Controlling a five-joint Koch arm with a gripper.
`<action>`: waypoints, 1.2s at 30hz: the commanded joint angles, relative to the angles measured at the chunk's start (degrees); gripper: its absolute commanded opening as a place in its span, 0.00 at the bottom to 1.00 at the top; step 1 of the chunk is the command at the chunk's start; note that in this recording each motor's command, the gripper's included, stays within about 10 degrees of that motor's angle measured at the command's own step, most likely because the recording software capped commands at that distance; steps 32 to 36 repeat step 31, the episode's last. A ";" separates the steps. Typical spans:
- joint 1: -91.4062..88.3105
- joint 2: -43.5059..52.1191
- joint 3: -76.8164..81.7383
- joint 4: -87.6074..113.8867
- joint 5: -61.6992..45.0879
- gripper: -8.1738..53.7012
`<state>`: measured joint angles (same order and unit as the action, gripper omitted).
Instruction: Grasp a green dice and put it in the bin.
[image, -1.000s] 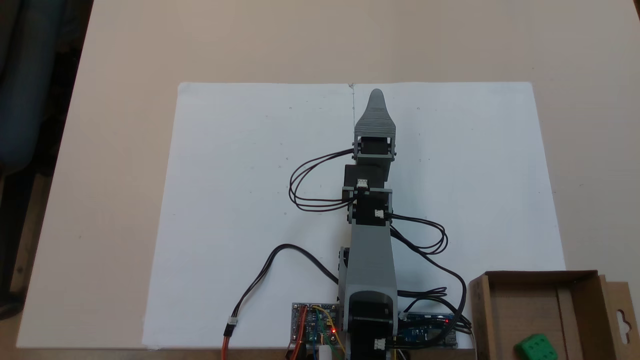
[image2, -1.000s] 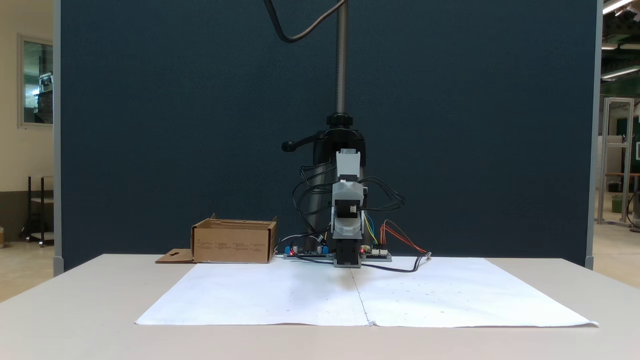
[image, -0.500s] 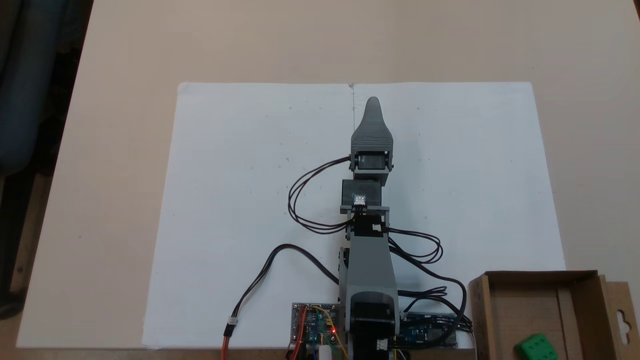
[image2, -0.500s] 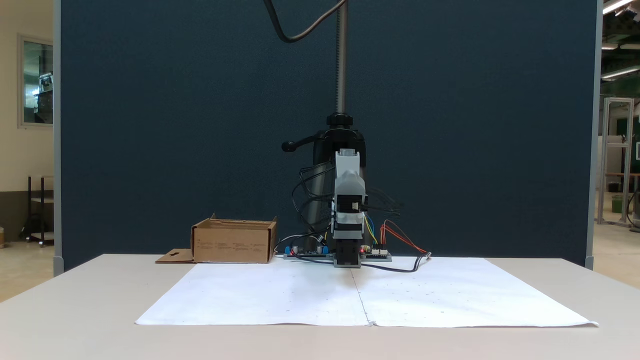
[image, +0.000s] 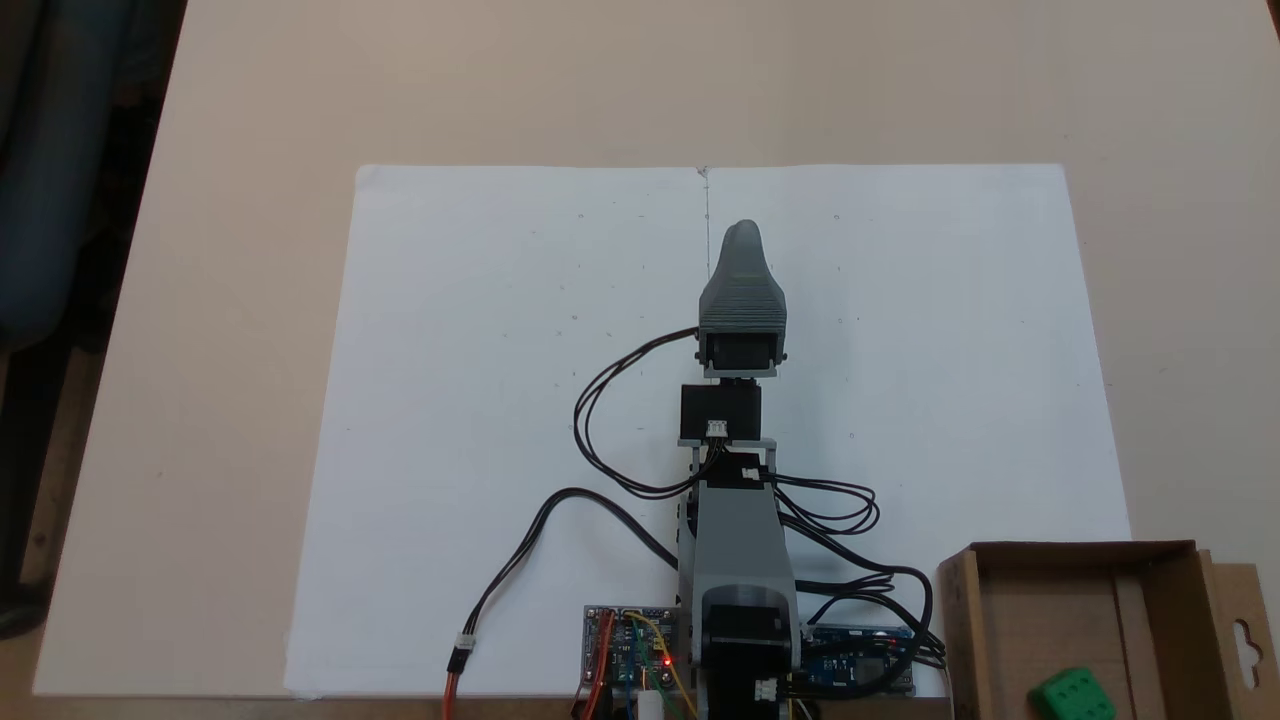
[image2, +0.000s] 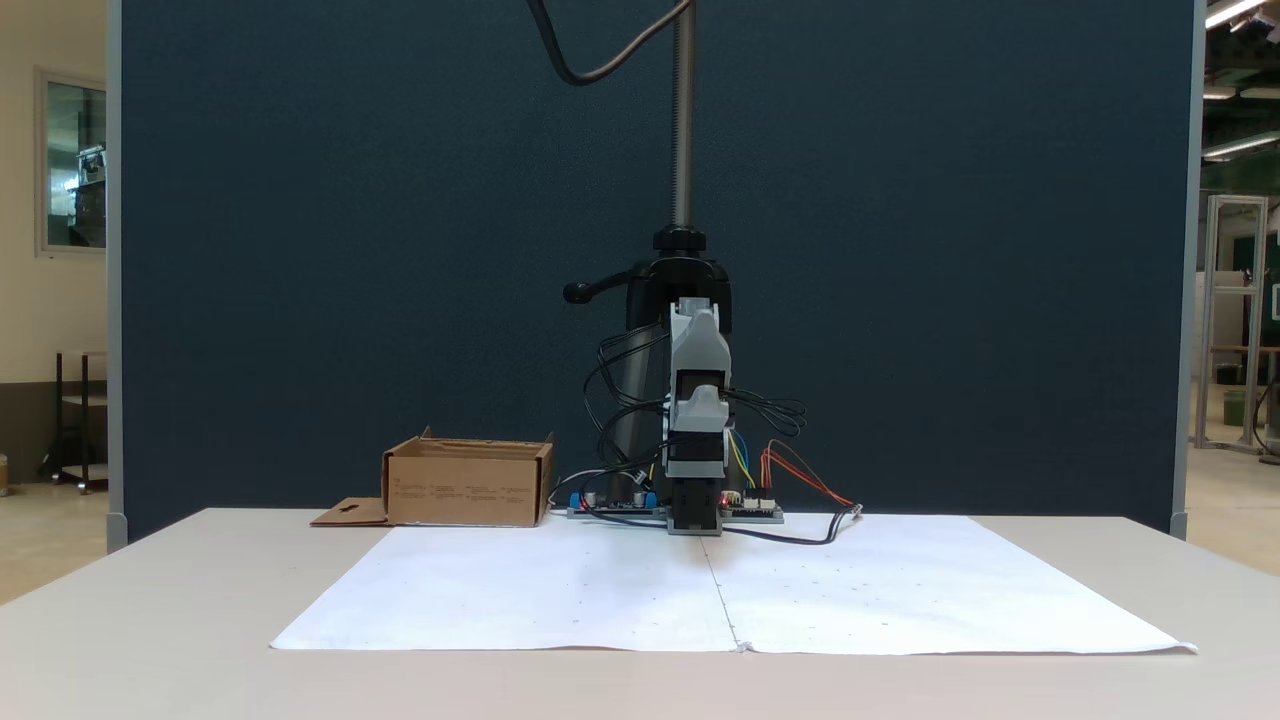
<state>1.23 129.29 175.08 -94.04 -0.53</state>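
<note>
One die (image: 1070, 694) sits inside the bin (image: 1170, 610) already – fingers (image: 742, 235) over the paper, gap not discernible; risk now: loose cables snagging as the arm folds

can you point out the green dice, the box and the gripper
green dice (image: 1070, 694), a fixed view from above, on its top face with the pips
box (image2: 466, 495), a fixed view from the front, on its front wall
gripper (image: 742, 232), a fixed view from above, at its tip
</note>
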 joint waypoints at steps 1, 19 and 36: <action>0.26 6.59 2.99 -5.36 -2.99 0.84; 0.09 6.42 4.13 -5.27 -2.99 0.86; -0.09 6.42 4.13 -5.36 -2.90 0.86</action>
